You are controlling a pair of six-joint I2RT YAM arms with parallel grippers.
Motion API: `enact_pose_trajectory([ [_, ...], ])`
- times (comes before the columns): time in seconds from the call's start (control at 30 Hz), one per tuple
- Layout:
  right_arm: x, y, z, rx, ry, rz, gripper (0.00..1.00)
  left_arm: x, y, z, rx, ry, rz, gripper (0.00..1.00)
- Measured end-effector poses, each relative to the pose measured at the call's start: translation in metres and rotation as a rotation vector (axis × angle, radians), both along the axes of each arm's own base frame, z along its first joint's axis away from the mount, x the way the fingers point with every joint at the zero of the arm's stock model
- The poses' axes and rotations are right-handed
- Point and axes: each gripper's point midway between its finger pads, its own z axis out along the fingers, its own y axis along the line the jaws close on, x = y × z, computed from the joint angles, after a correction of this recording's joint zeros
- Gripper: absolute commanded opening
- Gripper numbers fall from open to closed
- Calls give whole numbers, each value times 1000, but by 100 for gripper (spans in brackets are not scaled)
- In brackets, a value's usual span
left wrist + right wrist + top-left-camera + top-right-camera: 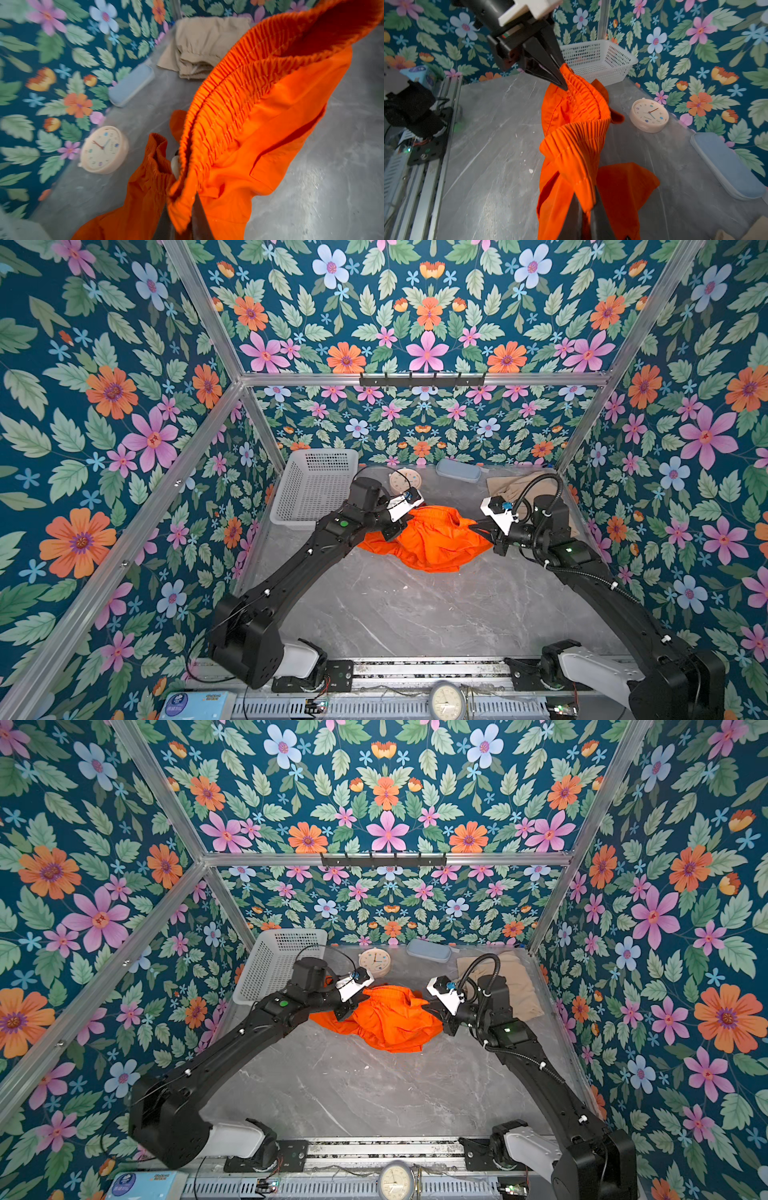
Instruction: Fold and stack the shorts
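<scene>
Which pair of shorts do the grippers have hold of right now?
The orange shorts: left gripper and right gripper are both shut on its gathered waistband. The beige shorts lie untouched by the far right wall.

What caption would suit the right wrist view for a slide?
Left gripper and right gripper, both shut, hold the orange shorts by the gathered waistband.

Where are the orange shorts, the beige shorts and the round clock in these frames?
orange shorts (436, 541): in a top view, on the middle of the cloth.
beige shorts (199, 45): left wrist view, on the folded cloth's top layer.
clock (648, 116): right wrist view, on its face.
</scene>
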Motion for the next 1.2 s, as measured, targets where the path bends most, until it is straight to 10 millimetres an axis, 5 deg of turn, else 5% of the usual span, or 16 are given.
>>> enact_pose_trajectory([
  [0.13, 17, 7, 34, 87, 4, 1, 0, 9, 24, 53, -34, -133, 153, 0],
  [0.4, 96, 34, 112, 239, 43, 11, 0, 28, 68, 138, -7, -377, 391, 0],
  [0.53, 131, 49, 142, 285, 29, 54, 0, 30, 79, 169, 24, -474, 439, 0],
  [0.63, 153, 55, 146, 294, 39, 60, 0, 24, 75, 174, 24, -493, 417, 0],
  [0.73, 170, 51, 129, 289, 101, 33, 0, 16, 53, 151, 47, -457, 353, 0],
  [0.83, 183, 38, 88, 286, 250, -32, 0, 5, 16, 97, 115, -381, 265, 0],
  [1.0, 172, 11, -26, 266, 593, -204, 0, -15, -41, -23, 217, -178, 176, 0],
  [1.1, 146, -6, -82, 238, 723, -321, 14, -34, -67, -83, 242, -57, 131, 30],
  [1.13, 136, -13, -96, 227, 747, -355, 26, -40, -74, -100, 242, -13, 116, 45],
  [1.2, 119, -27, -111, 224, 786, -423, 55, -46, -80, -119, 222, 63, 115, 60],
])
